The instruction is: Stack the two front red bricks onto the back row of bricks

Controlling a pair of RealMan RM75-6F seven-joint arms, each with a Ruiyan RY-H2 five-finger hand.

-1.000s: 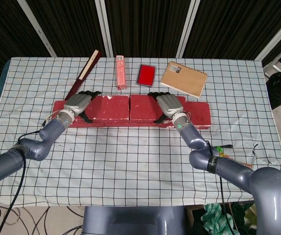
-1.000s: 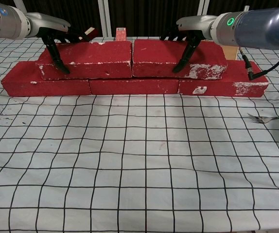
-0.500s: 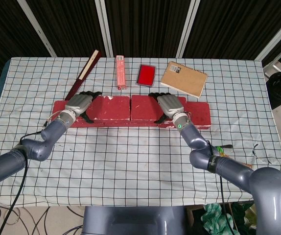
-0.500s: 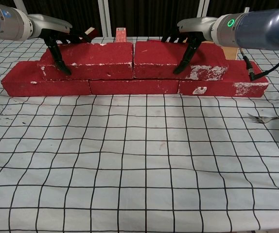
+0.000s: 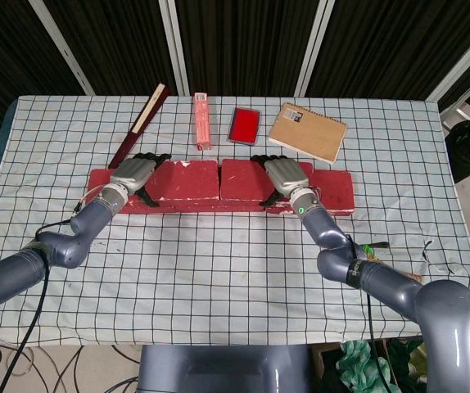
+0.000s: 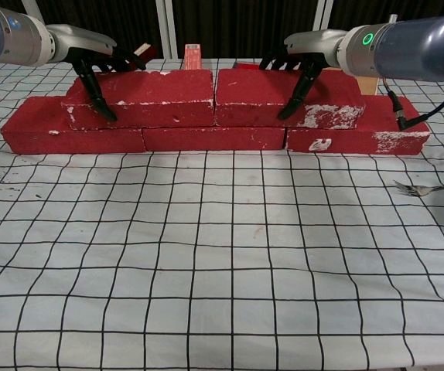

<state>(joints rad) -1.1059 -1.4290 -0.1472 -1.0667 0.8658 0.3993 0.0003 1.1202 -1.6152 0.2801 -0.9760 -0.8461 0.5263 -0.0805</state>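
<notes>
Two red bricks, the left brick and the right brick, sit end to end on the back row. The left hand grips the left brick, fingers over its top and thumb down its front; the right hand likewise grips the right brick.

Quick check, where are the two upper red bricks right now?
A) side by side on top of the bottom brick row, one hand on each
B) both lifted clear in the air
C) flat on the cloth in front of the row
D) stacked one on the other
A: the chest view shows the left upper brick and right upper brick resting end to end on the bottom row, with the left hand and right hand draped over them.
</notes>
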